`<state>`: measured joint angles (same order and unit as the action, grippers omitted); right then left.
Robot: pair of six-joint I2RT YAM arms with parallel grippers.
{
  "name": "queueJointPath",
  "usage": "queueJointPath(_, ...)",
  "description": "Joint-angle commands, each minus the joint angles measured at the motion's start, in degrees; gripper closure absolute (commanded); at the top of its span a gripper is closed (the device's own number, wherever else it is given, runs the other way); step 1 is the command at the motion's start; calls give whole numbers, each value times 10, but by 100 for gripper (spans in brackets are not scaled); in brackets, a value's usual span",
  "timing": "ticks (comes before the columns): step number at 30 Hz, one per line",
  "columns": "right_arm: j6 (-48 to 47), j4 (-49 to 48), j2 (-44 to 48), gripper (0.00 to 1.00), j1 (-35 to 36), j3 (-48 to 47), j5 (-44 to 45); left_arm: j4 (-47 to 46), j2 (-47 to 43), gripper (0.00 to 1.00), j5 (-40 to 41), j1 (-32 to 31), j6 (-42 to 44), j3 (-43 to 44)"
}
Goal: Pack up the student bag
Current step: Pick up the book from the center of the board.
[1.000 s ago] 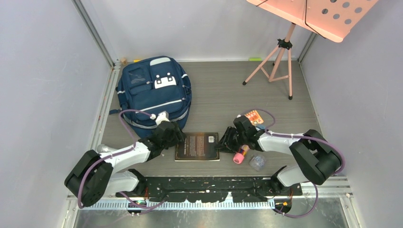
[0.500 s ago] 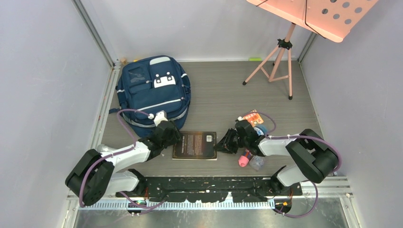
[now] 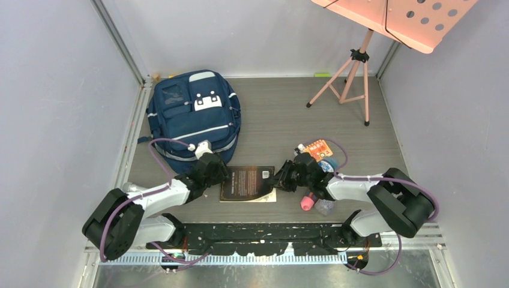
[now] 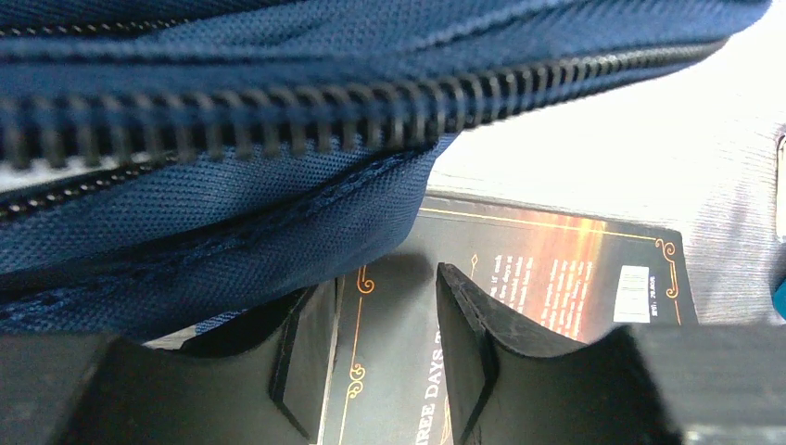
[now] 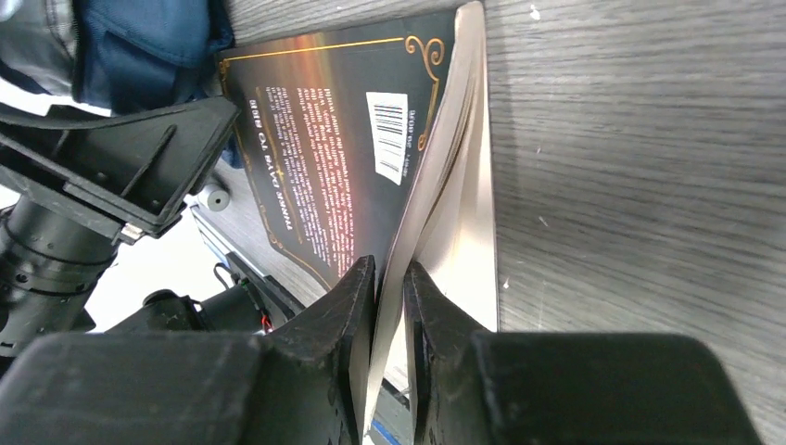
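While the left tool gapes, the right tool pinches the book.

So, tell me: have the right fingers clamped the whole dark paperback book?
No, the right fingers pinch only the lifted cover and some pages of the dark paperback book, its other pages lying beneath.

A black book with gold ornament, pale back-cover text and a white barcode label lies on the grey wood-grain table, directly under the left gripper. At the right gripper the book's edge is raised: the cover and some pages are peeled up off other pale pages and pinched there. To that gripper's right, nearer the table's front edge, lie a pink marker and a small clear container, just beside each other. Farther back on its right sit an orange card and a blue round object. Well beyond the right gripper, a pink music stand stands on its tripod.
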<state>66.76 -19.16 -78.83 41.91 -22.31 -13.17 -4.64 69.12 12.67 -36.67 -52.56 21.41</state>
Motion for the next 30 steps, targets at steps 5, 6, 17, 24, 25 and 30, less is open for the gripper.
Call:
queueJointPath(5,20,-158,-59,85,37,-49,8,67,-2,56,-185,-35,-47,-24)
queueJointPath(6,17,-145,-54,90,37,-50,12,76,-10,55,-180,-34,-42,-22)
queueJointPath(17,-253,277,158,100,34,-203,89,299,-161,10,-99,-35,150,142)
queueJointPath(24,-402,397,217,99,34,-331,-43,372,-204,2,-226,-34,340,315)
queueJointPath(25,-411,415,220,99,34,-341,-56,386,-203,1,-253,-35,363,335)
queueJointPath(30,-458,458,235,100,34,-411,-148,427,-192,0,-342,-34,446,391)
